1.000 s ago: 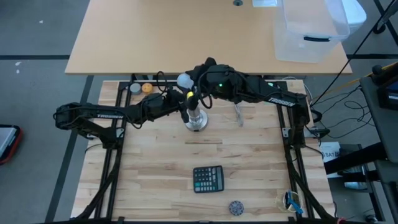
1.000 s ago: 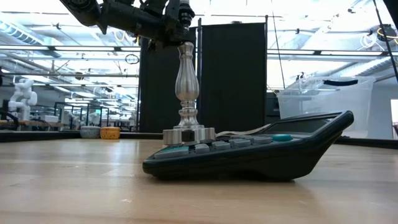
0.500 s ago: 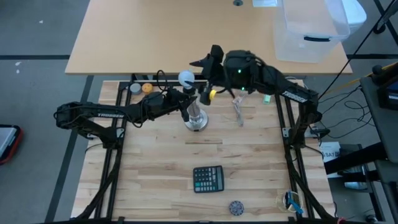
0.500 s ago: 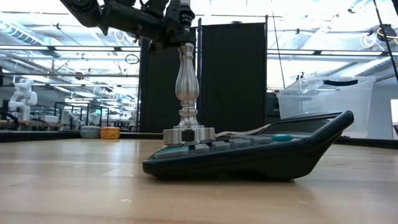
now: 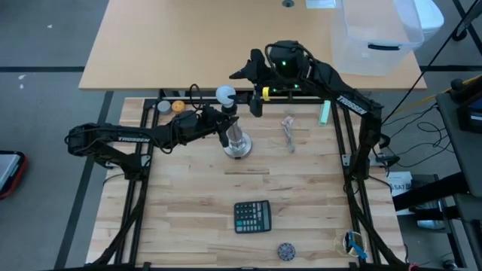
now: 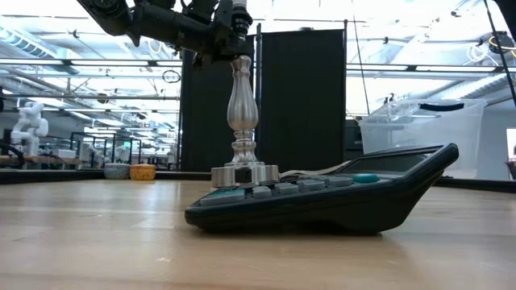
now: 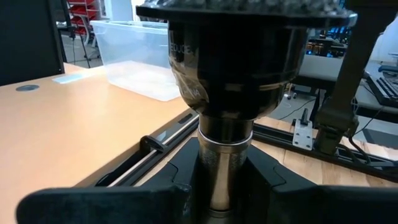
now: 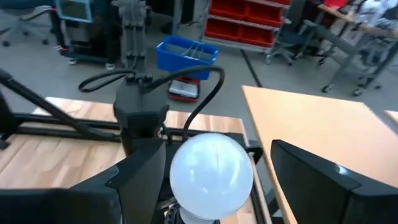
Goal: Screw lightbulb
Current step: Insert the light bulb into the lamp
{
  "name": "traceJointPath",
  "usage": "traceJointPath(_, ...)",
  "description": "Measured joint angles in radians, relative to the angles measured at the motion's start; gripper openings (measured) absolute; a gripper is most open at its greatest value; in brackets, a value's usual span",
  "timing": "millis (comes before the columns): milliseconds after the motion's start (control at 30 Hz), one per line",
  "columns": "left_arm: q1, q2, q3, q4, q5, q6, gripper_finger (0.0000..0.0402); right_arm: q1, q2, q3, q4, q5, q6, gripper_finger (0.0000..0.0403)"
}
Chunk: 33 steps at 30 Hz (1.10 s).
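Observation:
The frosted white lightbulb (image 5: 225, 95) stands on top of the silver stand (image 5: 237, 141), above its dark socket (image 7: 230, 56); its screw base is hidden. The stand's round base (image 6: 244, 173) rests on the wooden table. My left gripper (image 5: 226, 128) is shut on the stand just under the socket. My right gripper (image 5: 252, 89) is open, a little to the right of the bulb and beyond it. In the right wrist view its fingers stand on either side of the bulb (image 8: 211, 177) without touching it. My left gripper pinches the stand's thin neck (image 7: 225, 155), right below the dark socket, between its two fingers. The fingers come in level from the table's left and lie across the upright stand. The stand stays upright with its base on the table.
A black calculator (image 5: 251, 217) lies near the front, with a small round object (image 5: 285, 250) beside the front edge. A small orange tub (image 5: 178, 106) sits at the far left. Crumpled clear wrap (image 5: 288, 132) lies right of the stand. A clear plastic bin (image 5: 376, 34) stands on the desk behind.
My right gripper has drawn back from the bulb, toward the table's far and right edges, and now stands open clear of it. The bulb has stayed on top of the stand. My left gripper and the stand have kept still.

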Motion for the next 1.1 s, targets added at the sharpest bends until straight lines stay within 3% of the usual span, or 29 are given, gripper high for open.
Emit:
traceJointPath(167, -0.001, 0.0, 0.0, 0.0, 0.002, -0.001, 0.0073, -0.024, 0.017, 0.0, -0.003, -0.037, -0.025, 0.0285)
traceJointPath(667, 0.0, 0.0, 0.0, -0.006, 0.005, -0.009, 0.0073, -0.008, 0.033, 0.001, 0.058, 0.022, -0.035, 0.0295)
traceJointPath(1100, -0.001, 0.0, 0.0, -0.008, 0.006, -0.01, 0.0073, 0.009, 0.085, 0.002, 0.026, 0.003, -0.003, 0.0295)
